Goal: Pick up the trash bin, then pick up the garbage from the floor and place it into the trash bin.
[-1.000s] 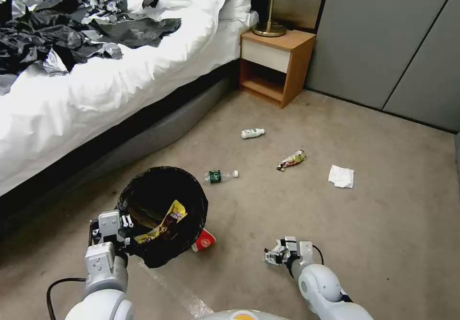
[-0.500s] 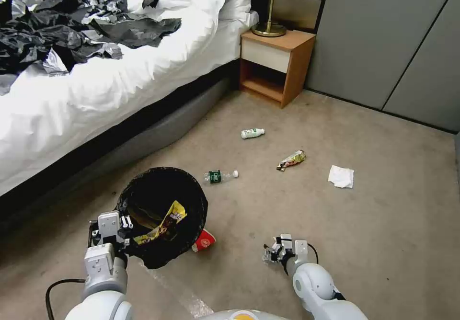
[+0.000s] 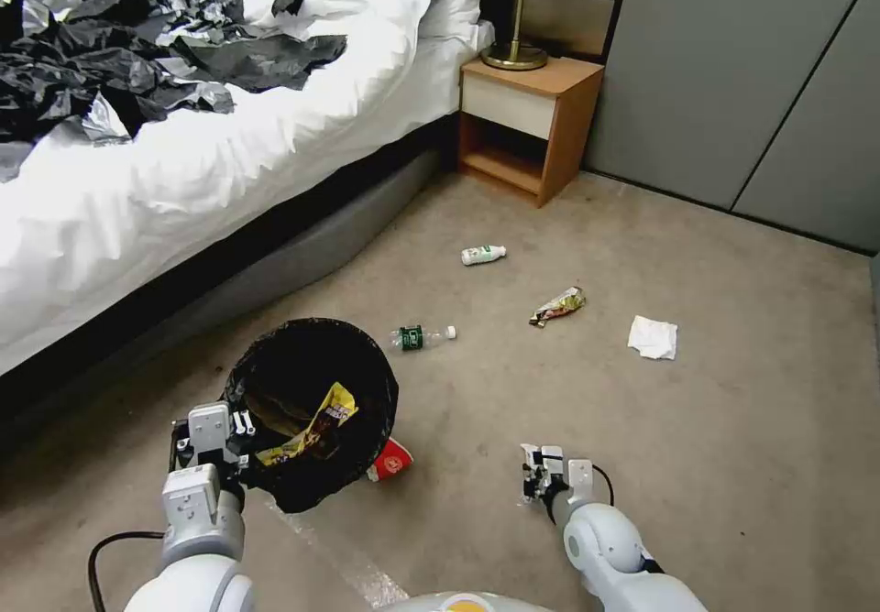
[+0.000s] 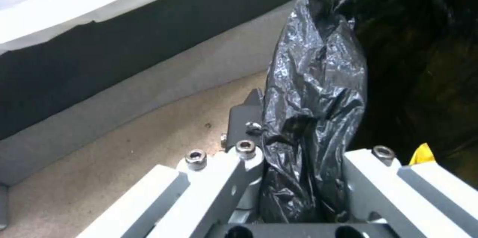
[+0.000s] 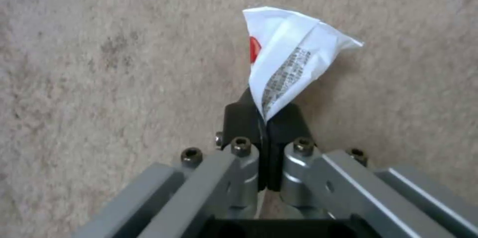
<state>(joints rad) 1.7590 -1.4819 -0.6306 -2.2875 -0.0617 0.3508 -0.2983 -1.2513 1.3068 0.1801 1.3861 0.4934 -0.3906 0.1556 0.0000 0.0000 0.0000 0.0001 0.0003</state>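
trash bin (image 3: 312, 410) lower left of head view, yellow wrapper (image 3: 316, 424) inside | left gripper (image 3: 220, 433) pinches its black liner rim (image 4: 309, 126) | right gripper (image 3: 536, 475) lower centre, fingers pressed on white wrapper (image 5: 289, 62) | green-labelled bottle (image 3: 422, 336) mid-frame on carpet (image 3: 733, 456)

Glossy, crinkled black plastic bag liner (image 4: 313, 92) on the round bin. Thin white printed wrapper, creased, faintly shiny (image 5: 289, 62). Matt grey metal gripper links with bare steel screws (image 5: 241, 143). Rough, matt beige carpet (image 3: 642, 429). Smooth wooden nightstand (image 3: 530, 122), top, right of centre. Soft white cloth bedding (image 3: 275, 126).
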